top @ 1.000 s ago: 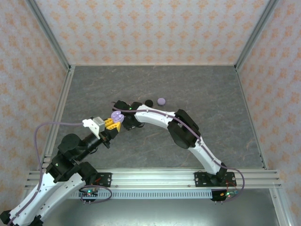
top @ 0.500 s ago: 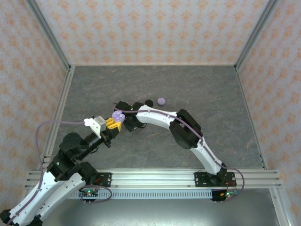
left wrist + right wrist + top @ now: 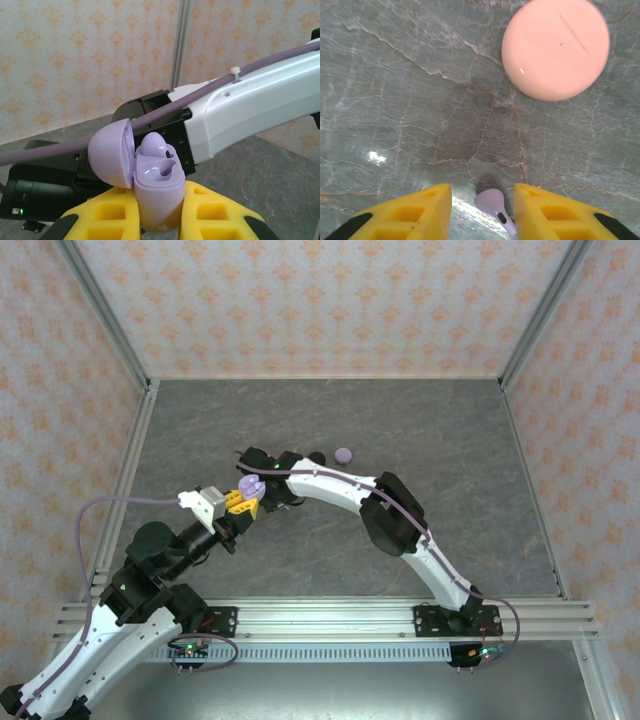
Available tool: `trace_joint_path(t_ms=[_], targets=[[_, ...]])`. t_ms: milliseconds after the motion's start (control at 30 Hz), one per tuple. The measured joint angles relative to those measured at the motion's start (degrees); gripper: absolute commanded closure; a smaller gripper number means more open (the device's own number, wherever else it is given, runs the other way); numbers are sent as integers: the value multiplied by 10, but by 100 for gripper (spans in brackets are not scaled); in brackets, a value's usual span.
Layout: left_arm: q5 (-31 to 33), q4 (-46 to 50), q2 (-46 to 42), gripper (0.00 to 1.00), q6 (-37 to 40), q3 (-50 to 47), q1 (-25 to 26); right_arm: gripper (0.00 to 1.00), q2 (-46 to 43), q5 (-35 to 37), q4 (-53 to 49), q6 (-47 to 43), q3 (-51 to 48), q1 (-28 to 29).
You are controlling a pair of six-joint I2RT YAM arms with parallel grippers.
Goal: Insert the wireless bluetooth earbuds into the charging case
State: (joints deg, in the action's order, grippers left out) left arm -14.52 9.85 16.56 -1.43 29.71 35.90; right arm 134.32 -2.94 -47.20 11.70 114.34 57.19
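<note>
My left gripper [image 3: 158, 202] is shut on the lavender charging case [image 3: 161, 186] and holds it upright above the table, lid swung open to the left. One lavender earbud [image 3: 152, 145] sits in the far slot; the near slot is hollow. In the top view the case [image 3: 249, 486] hangs just in front of the right wrist. My right gripper [image 3: 482, 190] points down at the table, its yellow fingers apart. A second lavender earbud [image 3: 490, 202] lies between them, stem toward the right finger [image 3: 555, 212], with a gap on its left side.
A closed round pink case [image 3: 555, 48] lies on the grey marble table beyond the right gripper. A lavender disc [image 3: 344, 455] and a small black one [image 3: 316, 458] rest mid-table. Patterned walls and metal rails [image 3: 130, 490] enclose the area. The right arm arches over the table beyond the left gripper.
The right gripper's jaws have spread slightly and its wrist has crept a little away from me. The left arm with the case has stayed still.
</note>
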Motion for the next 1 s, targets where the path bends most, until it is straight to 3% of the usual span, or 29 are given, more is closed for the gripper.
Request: trace_joint_path(t_ms=[867,1000], targets=[[0,-2,6,100,0,0,0,80,17,-20,-17,9,-1,-2],[0,-2,6,100,0,0,0,80,-8,-27,5,12,-42,-7]])
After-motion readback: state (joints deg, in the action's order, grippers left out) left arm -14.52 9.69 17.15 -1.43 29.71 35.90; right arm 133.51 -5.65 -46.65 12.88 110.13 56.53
